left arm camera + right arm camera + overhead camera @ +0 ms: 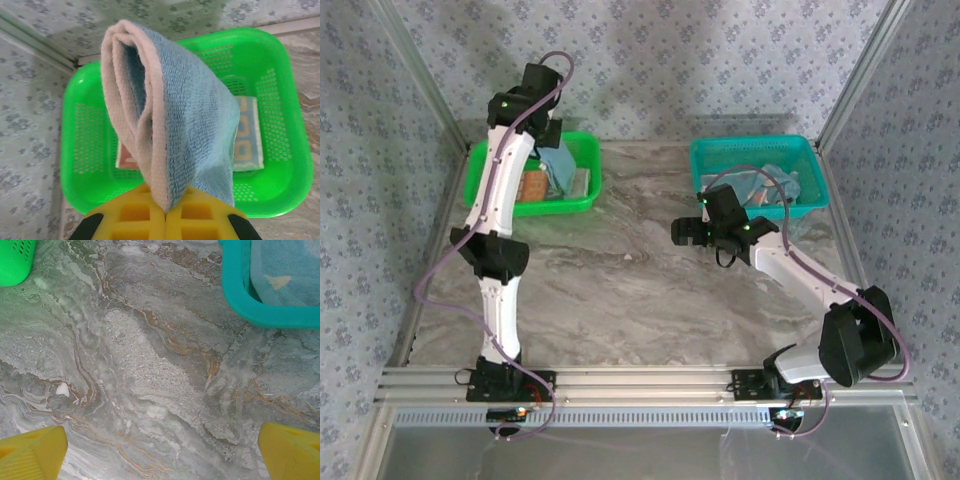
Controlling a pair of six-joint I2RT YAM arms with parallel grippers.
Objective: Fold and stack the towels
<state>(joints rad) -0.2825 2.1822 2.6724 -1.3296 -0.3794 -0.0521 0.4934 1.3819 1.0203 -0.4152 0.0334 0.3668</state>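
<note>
Near side, the table (620, 290) in front of the arms lies bare, no towel spread out for folding. R gripper (162, 450) hangs low over that bare marble, jaws wide apart, nothing btwn them. Just beyond it sits the teal basket (235, 290) w/ a light blue spotted towel (290, 275) lying loose inside, rumpled in the top view, so prob. not folded yet. Far left, L gripper (165, 212) is above the green basket (285, 65), jaws pressed together on a plain-looking light blue towel (190, 115) that hangs doubled over; any print on it is hidden. Under it, flat on the basket floor, lies a striped towel (247, 135), looks neatly folded. Can't tell if the held one is going down or coming up. My read: approx. one towel done, a second folded and abt to be stacked on it, the spotted one in the teal basket left to fetch, fold and add.
</note>
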